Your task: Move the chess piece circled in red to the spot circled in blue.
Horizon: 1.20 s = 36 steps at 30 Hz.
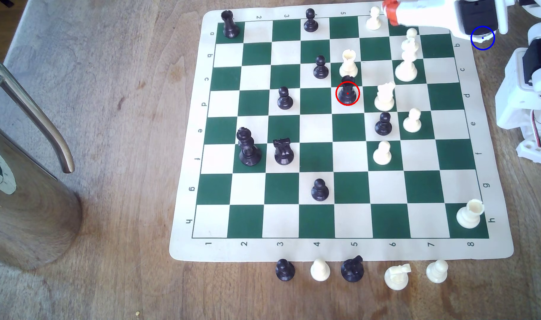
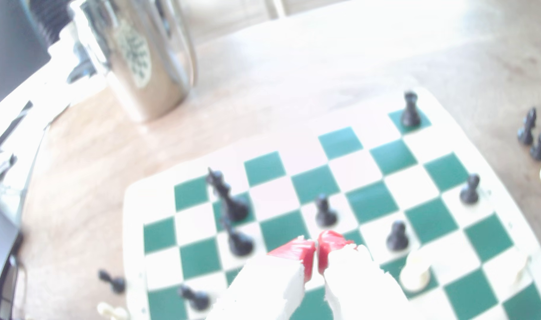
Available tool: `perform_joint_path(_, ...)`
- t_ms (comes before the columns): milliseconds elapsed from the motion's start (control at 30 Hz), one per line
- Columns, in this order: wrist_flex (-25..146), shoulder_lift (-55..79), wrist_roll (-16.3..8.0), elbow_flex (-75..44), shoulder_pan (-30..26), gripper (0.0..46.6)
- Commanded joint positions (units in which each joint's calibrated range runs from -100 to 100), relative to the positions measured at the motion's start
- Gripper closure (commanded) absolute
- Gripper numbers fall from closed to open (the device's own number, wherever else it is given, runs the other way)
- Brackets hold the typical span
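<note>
The chess piece circled in red, a glossy black rook [image 1: 347, 92], stands upright on a white square near the middle of the green-and-white board [image 1: 340, 249]. The spot circled in blue [image 1: 482, 45] lies on the wood just off the board's far right corner in the exterior view, and the arm partly covers it. My gripper [image 1: 389, 12] hovers over the board's far edge, well away from the rook. In the wrist view its red pads [image 2: 306, 255] press together with nothing between them.
A cream rook [image 1: 348, 63] stands right behind the black rook, with a cream knight [image 1: 384, 97] and a black pawn [image 1: 383, 123] close by on the exterior view's right. A metal jug [image 1: 32, 184] stands at the left, the arm's base [image 1: 533, 92] at the right. Captured pieces [image 1: 352, 269] line the near edge.
</note>
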Motion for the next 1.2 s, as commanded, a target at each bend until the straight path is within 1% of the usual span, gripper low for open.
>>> perform_joint_path(0, 5.8, 12.5, -3.3, -10.9, -1.3, 44.7)
perform_joint_path(67, 6.3, 14.2, -3.7, -11.6, -1.3, 44.2)
perform_joint_path(133, 4.0, 18.5, -3.7, -11.8, 0.2, 46.4)
perform_joint_path(167, 3.1, 20.6, -3.9, -12.2, 0.7, 46.4)
perform_joint_path(233, 2.9, 25.3, -4.7, -14.6, 1.4, 46.4)
perform_joint_path(267, 2.9, 29.8, -5.5, -17.4, 1.8, 46.1)
perform_joint_path(400, 4.7, 39.2, -7.5, -25.0, 2.0, 46.0)
perform_joint_path(467, 6.5, 45.2, -8.5, -30.4, 2.3, 44.7)
perform_joint_path(533, 7.8, 48.5, -9.2, -33.4, 2.6, 42.3)
perform_joint_path(567, 8.4, 51.5, -9.5, -35.6, 2.9, 40.2)
perform_joint_path(667, 8.5, 56.0, -9.8, -37.9, 2.9, 37.7)
perform_joint_path(800, 8.5, 61.4, -10.5, -39.7, 2.1, 38.2)
perform_joint_path(1000, 9.3, 67.2, -10.3, -41.7, 2.5, 36.9)
perform_joint_path(1167, 11.1, 71.6, -9.7, -43.7, 3.0, 34.6)
